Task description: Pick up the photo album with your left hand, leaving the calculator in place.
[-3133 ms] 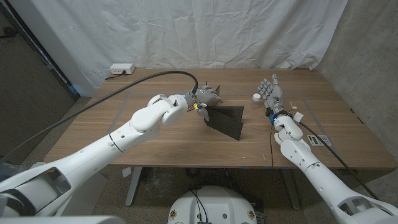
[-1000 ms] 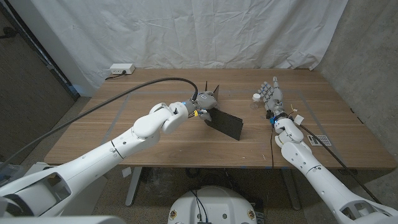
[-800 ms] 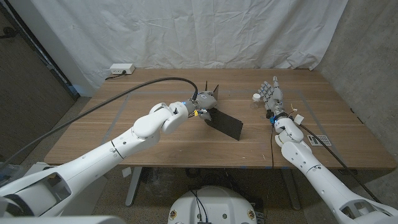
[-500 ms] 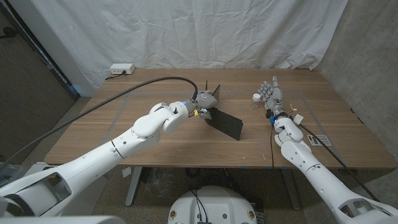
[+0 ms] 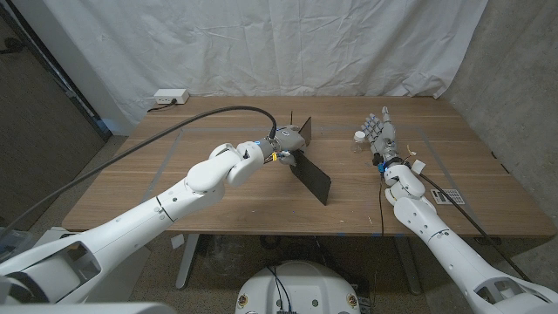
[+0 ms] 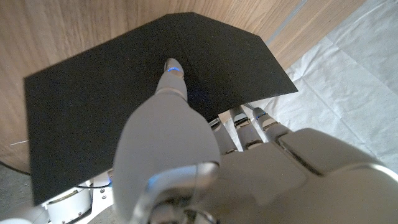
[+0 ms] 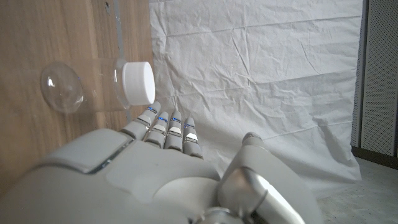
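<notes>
While left hand [image 5: 288,139] grips tilted black photo album [image 5: 311,179] above table [image 5: 174,174], right hand [image 5: 380,133] upright, fingers apart, empty

Wooden table [image 5: 218,187] w/ faint taped rectangle outline on top. Far left corner: white power strip [image 5: 171,98]. Right of centre, far half: small clear bottle w/ white cap [image 5: 358,139]. Near right edge: calculator [image 5: 446,195], flat on the wood, w/ a black cable [image 5: 475,221] beside it.
</notes>
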Controlling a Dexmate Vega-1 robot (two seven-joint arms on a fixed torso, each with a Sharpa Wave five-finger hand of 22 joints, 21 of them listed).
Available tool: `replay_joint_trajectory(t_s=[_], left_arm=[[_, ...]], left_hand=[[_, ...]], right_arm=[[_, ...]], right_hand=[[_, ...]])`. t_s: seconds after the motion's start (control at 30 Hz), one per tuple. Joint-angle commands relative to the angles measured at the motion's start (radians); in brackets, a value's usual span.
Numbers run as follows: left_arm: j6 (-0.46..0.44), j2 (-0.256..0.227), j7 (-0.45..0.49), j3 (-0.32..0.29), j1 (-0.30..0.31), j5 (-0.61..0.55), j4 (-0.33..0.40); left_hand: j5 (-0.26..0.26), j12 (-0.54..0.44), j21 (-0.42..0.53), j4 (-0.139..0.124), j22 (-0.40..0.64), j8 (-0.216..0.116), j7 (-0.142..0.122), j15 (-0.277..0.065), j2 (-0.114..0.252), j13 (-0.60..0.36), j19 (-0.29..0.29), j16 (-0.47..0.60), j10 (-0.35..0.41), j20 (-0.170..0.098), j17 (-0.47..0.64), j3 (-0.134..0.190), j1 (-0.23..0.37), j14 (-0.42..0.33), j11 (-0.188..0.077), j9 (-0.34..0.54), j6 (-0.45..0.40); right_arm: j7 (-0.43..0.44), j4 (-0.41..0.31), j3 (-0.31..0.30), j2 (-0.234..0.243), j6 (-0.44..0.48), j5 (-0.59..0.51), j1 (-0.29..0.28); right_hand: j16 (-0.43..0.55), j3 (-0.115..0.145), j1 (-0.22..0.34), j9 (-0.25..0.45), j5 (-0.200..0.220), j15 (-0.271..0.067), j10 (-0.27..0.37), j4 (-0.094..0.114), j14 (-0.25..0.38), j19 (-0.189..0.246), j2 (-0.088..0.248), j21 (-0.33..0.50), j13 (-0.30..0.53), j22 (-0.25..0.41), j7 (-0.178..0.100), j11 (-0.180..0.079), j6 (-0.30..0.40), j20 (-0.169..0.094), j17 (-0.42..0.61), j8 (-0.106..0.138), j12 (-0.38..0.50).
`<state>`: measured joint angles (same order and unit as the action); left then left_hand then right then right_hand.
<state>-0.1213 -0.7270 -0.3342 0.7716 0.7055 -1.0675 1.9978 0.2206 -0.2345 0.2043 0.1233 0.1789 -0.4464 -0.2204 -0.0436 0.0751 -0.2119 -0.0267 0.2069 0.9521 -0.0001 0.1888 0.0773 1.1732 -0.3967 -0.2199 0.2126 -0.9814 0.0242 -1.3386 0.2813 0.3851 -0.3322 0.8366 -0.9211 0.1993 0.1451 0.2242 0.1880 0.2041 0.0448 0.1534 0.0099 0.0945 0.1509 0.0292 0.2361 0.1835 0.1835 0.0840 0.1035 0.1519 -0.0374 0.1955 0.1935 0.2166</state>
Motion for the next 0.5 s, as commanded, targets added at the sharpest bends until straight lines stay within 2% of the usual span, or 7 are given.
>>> replay_joint_trajectory(t_s=[0.03,0.5], left_arm=[[-0.018,-0.001,-0.004,-0.005,0.005,-0.005,0.016],[-0.044,-0.005,-0.003,-0.021,0.022,-0.019,0.056]], left_hand=[[-0.002,-0.01,0.003,0.002,0.002,-0.018,0.001,-0.148,-0.005,-0.008,-0.011,0.008,0.026,-0.009,0.004,-0.004,0.013,-0.019,0.0,0.008,-0.026],[-0.004,-0.01,0.002,-0.002,0.002,-0.032,0.002,-0.15,-0.009,-0.012,-0.009,0.007,0.042,-0.009,0.005,-0.01,0.01,-0.026,0.0,0.012,-0.043]], right_arm=[[0.001,-0.005,-0.002,0.005,0.003,0.001,-0.006],[-0.006,-0.009,-0.002,0.008,0.006,0.003,-0.004]], right_hand=[[-0.002,-0.003,-0.008,0.003,-0.001,0.006,0.002,-0.002,0.002,0.005,0.002,-0.001,0.005,0.003,-0.001,0.005,0.002,-0.021,0.003,0.006,-0.001],[-0.003,-0.004,-0.009,0.003,-0.001,0.006,0.001,-0.003,0.002,0.006,0.002,-0.003,0.005,0.003,-0.001,0.005,0.002,-0.021,0.003,0.006,-0.002]])
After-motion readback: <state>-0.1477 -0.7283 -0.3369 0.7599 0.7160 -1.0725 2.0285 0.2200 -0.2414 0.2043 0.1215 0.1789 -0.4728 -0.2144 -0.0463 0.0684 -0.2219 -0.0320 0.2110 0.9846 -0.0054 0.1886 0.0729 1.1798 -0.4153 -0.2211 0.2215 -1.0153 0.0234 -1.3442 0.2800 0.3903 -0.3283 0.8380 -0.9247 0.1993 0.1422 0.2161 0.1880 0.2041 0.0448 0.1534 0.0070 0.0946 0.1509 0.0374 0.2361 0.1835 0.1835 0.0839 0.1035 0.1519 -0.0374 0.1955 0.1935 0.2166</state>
